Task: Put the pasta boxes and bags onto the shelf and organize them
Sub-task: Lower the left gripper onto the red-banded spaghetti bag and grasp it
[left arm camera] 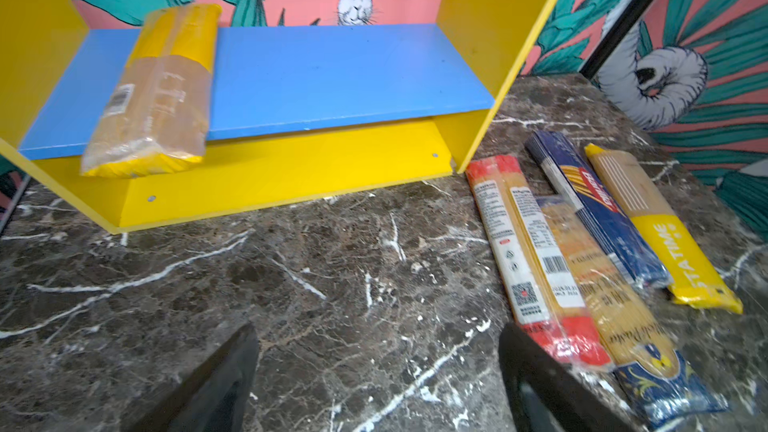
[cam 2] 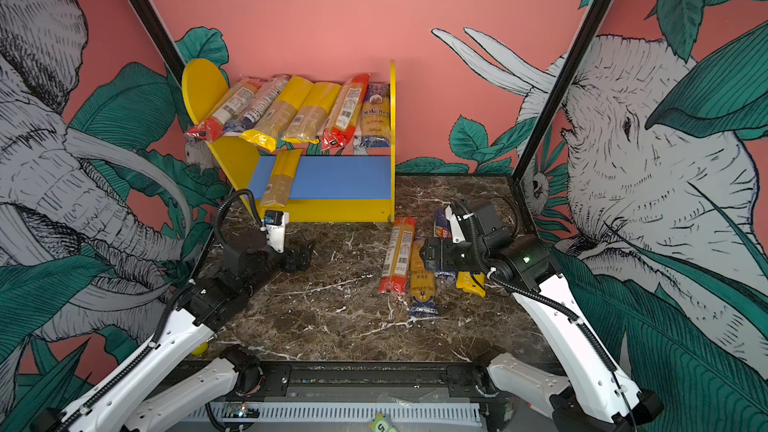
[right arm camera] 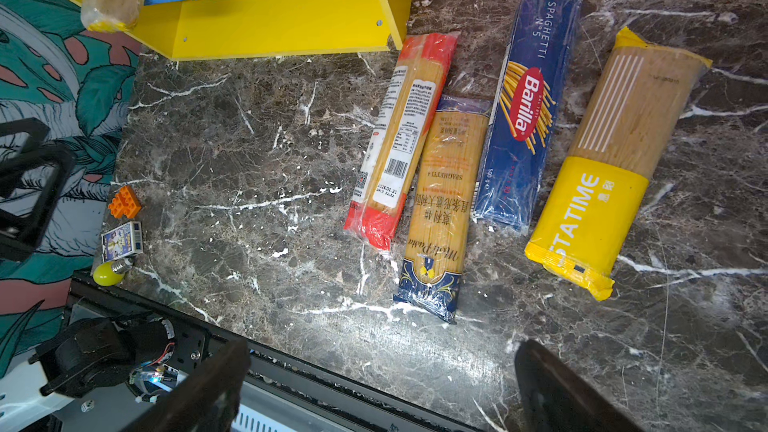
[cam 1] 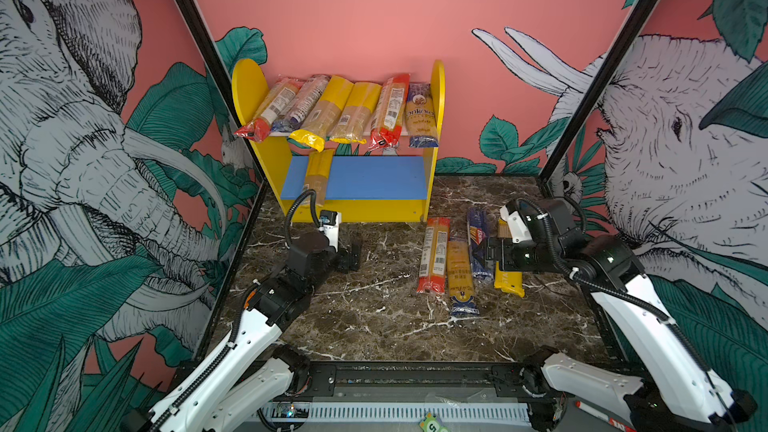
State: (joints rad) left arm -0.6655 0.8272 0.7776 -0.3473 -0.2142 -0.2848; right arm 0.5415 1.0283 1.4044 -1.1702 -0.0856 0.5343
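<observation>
The shelf [cam 1: 249, 89] [cam 2: 203, 85] stands at the back. Several pasta bags [cam 1: 340, 110] lean on its upper board. One yellow bag [cam 1: 318, 174] [left arm camera: 158, 89] lies on the blue lower board [left arm camera: 332, 76]. On the table to the right lie a red-ended bag [cam 1: 434, 255] [right arm camera: 399, 139], a blue-ended bag [cam 1: 459, 276] [right arm camera: 444, 201], the Barilla box [right arm camera: 523, 110] [left arm camera: 598, 209] and a yellow bag [cam 1: 509, 280] [right arm camera: 602, 160]. My left gripper [cam 1: 351, 253] [left arm camera: 378, 367] is open and empty, in front of the shelf. My right gripper [cam 1: 488, 253] [right arm camera: 382, 371] is open and empty above the Barilla box.
An orange toy brick [right arm camera: 124, 201], a small card box [right arm camera: 122, 241] and a yellow bulb [right arm camera: 109, 272] sit at the table's front left corner. A black rail [cam 1: 395, 371] runs along the front edge. Patterned walls close in on both sides.
</observation>
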